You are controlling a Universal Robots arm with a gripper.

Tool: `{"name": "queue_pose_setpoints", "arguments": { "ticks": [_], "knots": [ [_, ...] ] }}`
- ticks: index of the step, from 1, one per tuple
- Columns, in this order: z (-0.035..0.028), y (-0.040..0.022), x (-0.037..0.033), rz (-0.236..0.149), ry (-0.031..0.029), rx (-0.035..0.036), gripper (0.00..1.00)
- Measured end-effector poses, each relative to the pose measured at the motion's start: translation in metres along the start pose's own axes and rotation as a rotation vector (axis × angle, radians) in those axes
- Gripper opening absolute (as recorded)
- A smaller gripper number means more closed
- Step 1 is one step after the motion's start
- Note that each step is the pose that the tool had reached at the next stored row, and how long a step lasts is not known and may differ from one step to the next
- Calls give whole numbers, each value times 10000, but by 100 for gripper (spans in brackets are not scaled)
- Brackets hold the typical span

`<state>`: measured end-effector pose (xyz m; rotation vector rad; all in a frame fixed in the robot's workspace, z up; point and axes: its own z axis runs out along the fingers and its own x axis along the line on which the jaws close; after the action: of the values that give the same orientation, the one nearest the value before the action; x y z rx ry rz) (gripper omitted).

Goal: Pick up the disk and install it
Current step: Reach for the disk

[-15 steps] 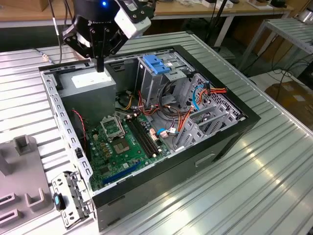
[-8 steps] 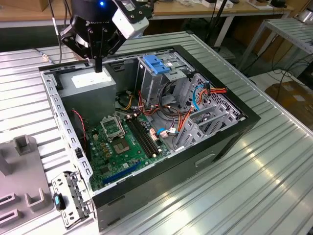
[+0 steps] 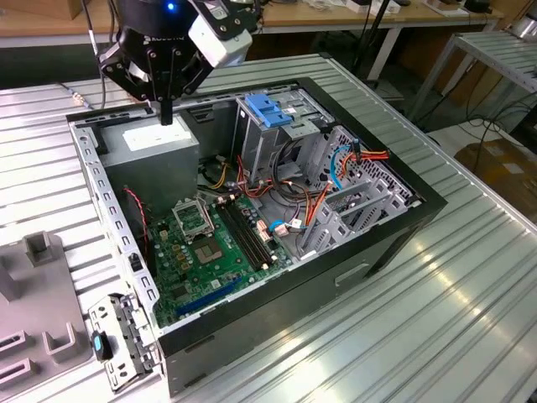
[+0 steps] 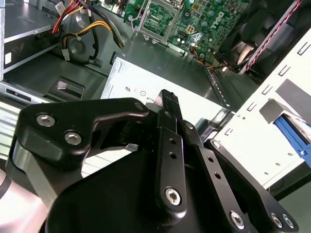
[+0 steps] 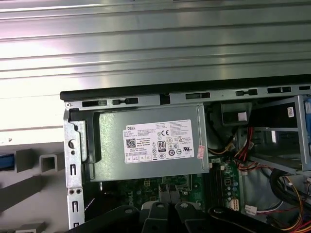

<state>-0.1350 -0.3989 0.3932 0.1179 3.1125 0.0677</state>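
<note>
Disk not yet grasped; clenched hand (image 3: 166, 119) hovers over power supply (image 3: 159, 149); first wrist view shows its sticker (image 5: 163, 142).

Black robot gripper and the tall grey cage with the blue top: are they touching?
Apart. In the exterior view, grey case wall shows between the black gripper and the tall grey blue-topped cage.

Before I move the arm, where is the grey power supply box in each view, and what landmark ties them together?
Exterior view: power supply box in the case's far corner, toward the exterior view's left.
First wrist view: mid-picture, sticker facing the camera.
Second wrist view: mid-picture, sticker partly showing.
Shared landmark: the green motherboard bordering it.
</note>
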Motion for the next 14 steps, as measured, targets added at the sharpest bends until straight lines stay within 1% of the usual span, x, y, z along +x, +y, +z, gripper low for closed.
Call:
{"name": "queue_pose_setpoints", "arguments": {
  "ticks": [3,14],
  "knots": [
    [1,-1,12,1,0,0,11],
    [1,-7,93,0,4,1,11]
  ]
}}
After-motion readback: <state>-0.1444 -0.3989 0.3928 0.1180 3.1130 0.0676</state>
